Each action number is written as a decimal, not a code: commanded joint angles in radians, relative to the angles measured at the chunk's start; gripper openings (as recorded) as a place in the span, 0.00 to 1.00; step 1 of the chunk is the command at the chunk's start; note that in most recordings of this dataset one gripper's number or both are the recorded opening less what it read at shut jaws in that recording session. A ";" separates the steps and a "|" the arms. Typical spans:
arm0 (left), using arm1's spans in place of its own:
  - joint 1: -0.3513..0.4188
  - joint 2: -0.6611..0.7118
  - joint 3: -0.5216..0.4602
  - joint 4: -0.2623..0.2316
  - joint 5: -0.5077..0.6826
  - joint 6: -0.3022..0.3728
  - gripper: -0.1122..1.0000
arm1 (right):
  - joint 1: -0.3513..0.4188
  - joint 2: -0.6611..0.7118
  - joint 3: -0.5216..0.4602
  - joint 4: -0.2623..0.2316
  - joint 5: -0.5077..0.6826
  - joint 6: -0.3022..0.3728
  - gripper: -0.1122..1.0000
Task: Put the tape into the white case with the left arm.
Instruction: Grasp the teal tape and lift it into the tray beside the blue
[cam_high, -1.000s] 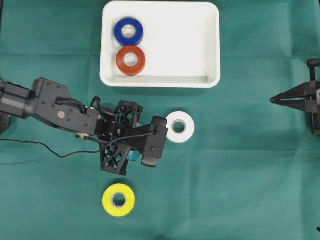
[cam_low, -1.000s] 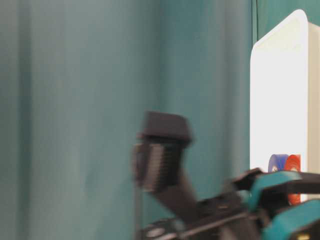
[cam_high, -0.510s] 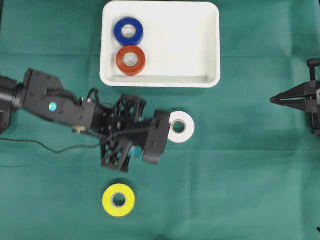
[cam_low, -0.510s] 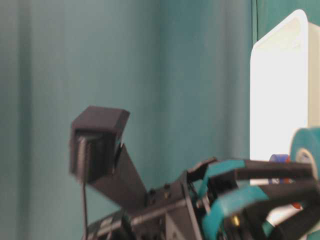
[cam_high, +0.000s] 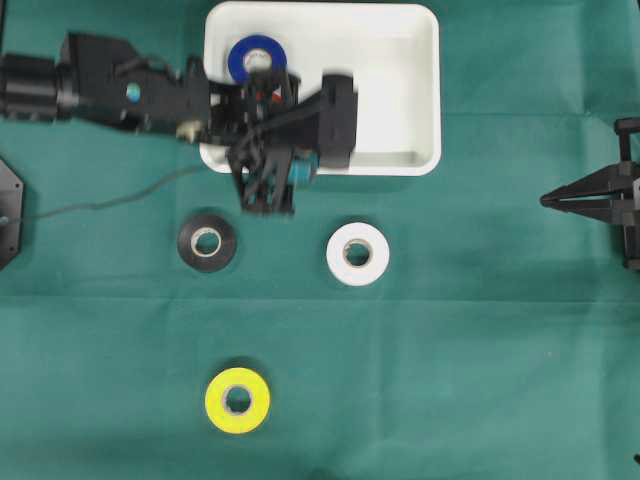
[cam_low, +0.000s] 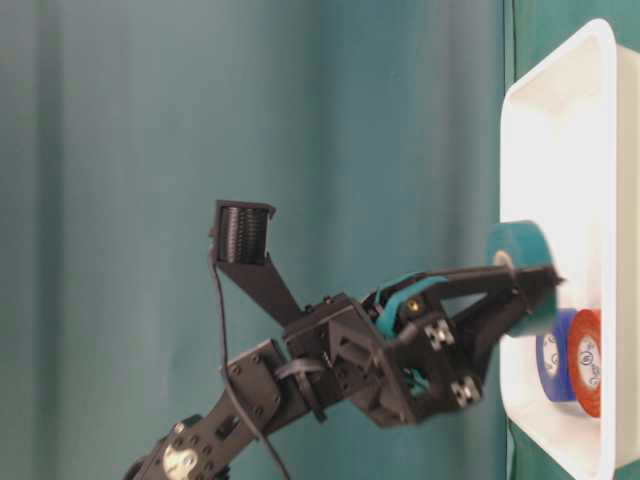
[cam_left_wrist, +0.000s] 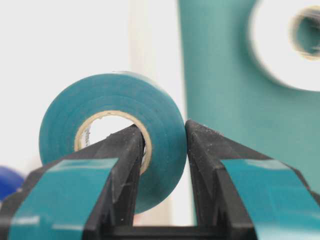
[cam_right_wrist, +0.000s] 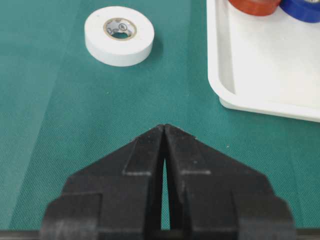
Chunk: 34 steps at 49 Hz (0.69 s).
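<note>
Right, your left claw (cam_left_wrist: 162, 150) is clamped on the teal tape (cam_left_wrist: 112, 132), one finger through the roll's core and the other on its outer face, so the roll is held roughly flat between them. In the table-level view the roll hangs above the white case (cam_low: 560, 130), clear of its floor. From overhead, the left arm (cam_high: 130, 90) reaches in from nine o'clock across the case's front-left corner, hiding the teal roll under its own bulk. Inside the case at ten o'clock lies the blue tape (cam_high: 255, 55), with the red tape (cam_low: 586, 362) just beside it. On the green tabletop (cam_high: 480, 330), a black tape (cam_high: 207, 241) lies at eight o'clock of the claw, a white tape (cam_high: 357, 254) at five o'clock, a yellow tape (cam_high: 237, 400) further out at six o'clock. Your right claw (cam_right_wrist: 164, 131) sits well apart at three o'clock, pinched together on nothing.
</note>
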 joint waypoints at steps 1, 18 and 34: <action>0.041 -0.006 -0.040 0.002 -0.023 0.015 0.32 | 0.000 0.008 -0.011 -0.002 -0.011 0.000 0.01; 0.192 0.067 -0.089 0.002 -0.072 0.072 0.32 | 0.000 0.008 -0.011 -0.002 -0.011 0.000 0.01; 0.227 0.097 -0.109 0.002 -0.087 0.078 0.32 | 0.000 0.008 -0.011 -0.002 -0.011 0.000 0.01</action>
